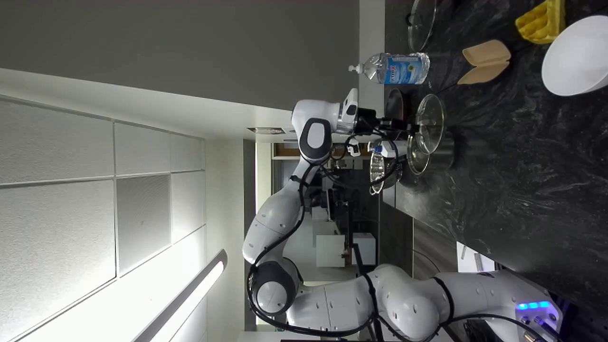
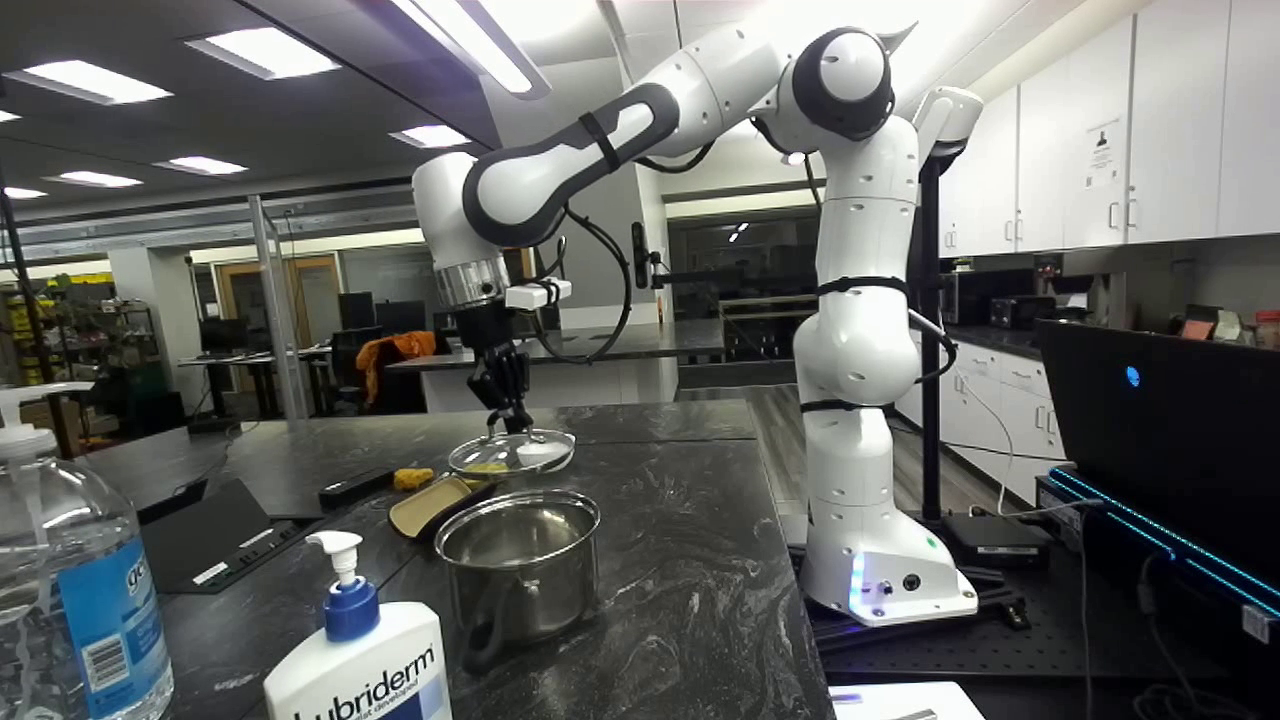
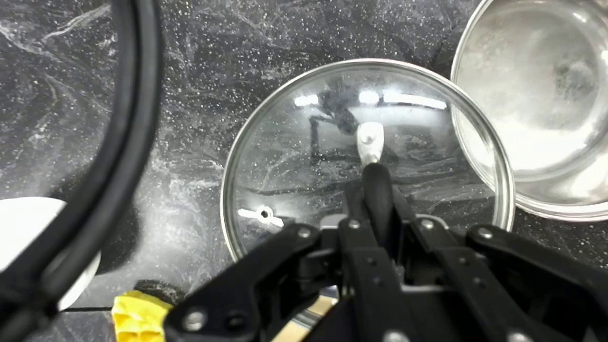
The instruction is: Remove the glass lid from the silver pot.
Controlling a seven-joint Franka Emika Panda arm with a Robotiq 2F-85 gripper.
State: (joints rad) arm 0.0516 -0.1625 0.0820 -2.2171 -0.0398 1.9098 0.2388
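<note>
The glass lid point(image 1: 431, 114) is a clear disc with a metal rim and a black arched handle point(image 3: 376, 183). My gripper point(image 1: 414, 128) is shut on that handle, and the lid hangs below it. In an exterior view the lid point(image 2: 512, 458) is under the gripper point(image 2: 515, 420), beyond the silver pot point(image 2: 522, 590). The pot stands uncovered on the counter. In the wrist view the lid point(image 3: 294, 156) partly overlaps the rim of the pot point(image 3: 551, 95) at the right. The fingertips point(image 3: 377, 204) are partly hidden behind the handle and finger links.
A white lotion bottle point(image 2: 375, 665) and a large clear bottle point(image 2: 110, 610) stand near the pot. A tan folded piece point(image 1: 487, 61), a yellow piece point(image 1: 541, 21) and a white bowl point(image 1: 577, 54) are on the dark counter. Another clear lid-like disc point(image 1: 422, 28) lies past the clear bottle.
</note>
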